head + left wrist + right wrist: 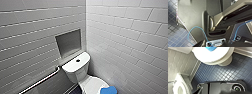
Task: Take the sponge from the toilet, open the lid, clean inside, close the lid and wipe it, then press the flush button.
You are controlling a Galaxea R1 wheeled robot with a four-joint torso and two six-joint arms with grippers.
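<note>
We see our own grey body panel (191, 13) with the jointed bar (233, 13) lying close against it, a thin blue cable (199, 28) looping over the panel toward a white connector block (216, 43), and dark blue small-tiled floor (174, 36) beyond the panel's edge.

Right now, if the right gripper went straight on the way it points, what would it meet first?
Most likely the dark blue tiled floor, just beside the toilet; the sponge sits off that line. Depth is unclear.

The toilet (76, 67) stands on the dark blue tiled floor (220, 74), in its corner. The sponge (109, 90) lies on the closed lid (93, 84).
</note>
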